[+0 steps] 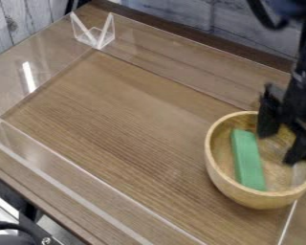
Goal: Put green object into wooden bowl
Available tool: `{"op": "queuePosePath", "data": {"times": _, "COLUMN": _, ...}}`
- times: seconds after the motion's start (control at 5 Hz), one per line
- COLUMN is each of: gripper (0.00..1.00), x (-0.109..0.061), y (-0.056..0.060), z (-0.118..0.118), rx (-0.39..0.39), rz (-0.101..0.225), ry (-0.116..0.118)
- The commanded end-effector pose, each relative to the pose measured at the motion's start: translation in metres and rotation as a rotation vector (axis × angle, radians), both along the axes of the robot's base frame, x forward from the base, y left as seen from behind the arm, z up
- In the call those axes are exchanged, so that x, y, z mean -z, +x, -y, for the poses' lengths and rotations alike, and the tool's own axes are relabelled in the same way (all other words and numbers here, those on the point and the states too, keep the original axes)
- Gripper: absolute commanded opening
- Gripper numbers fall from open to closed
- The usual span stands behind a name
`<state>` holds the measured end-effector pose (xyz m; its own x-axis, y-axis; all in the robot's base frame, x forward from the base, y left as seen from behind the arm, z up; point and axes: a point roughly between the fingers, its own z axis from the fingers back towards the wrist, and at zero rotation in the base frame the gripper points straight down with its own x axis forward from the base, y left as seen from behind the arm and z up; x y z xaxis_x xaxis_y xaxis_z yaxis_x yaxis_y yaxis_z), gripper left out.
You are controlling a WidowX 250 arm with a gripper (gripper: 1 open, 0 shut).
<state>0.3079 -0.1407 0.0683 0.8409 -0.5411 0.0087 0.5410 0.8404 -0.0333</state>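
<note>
My claw (287, 133): points down over the far right side of the bowl, fingers spread apart, nothing between them; it is blurred, so I cannot tell whether a tip touches the rim.
Bowl (220, 172): one, round, light wood, thick rim, standing on the table near its right front corner.
In the bowl: one green block (248, 160), a flat bar lying on the bowl's floor, left of my claw and apart from it, its long side running from the far rim toward the near rim.
Table (118, 115): wood-grain top, bare to the left of the bowl.
Clear walls (41, 57): transparent panels fence the table on the left and front sides, well apart from the bowl.
Clear bracket (93, 32): one small piece at the far left corner, well apart from the bowl.
In the way: nothing stands between my claw and the block.
Count: one claw, one bowl, one block, one bracket.
</note>
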Motion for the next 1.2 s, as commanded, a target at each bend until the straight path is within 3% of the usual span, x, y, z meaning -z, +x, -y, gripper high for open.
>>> {"op": "queuePosePath", "data": {"times": 0.0, "gripper": 0.00, "x": -0.051, "y": 0.010, "z": -0.021, "rx": -0.038, "rz": 0.128, "ry": -0.038}}
{"op": "queuePosePath", "data": {"times": 0.2, "gripper": 1.00, "x": -0.069, "y": 0.014, "z": -0.037, "rx": -0.103, "rz": 0.179, "ry": -0.054}}
{"op": "queuePosePath", "data": {"times": 0.4, "gripper": 1.00, "x": -0.067, "y": 0.015, "z": -0.039, "rx": -0.131, "rz": 0.194, "ry": -0.059}}
{"op": "queuePosePath", "data": {"times": 0.8, "gripper": 1.00, "x": -0.084, "y": 0.011, "z": -0.048, "rx": -0.214, "rz": 0.227, "ry": -0.046}}
{"op": "queuePosePath", "data": {"times": 1.0, "gripper": 0.00, "x": -0.090, "y": 0.009, "z": -0.052, "rx": -0.257, "rz": 0.238, "ry": -0.040}}
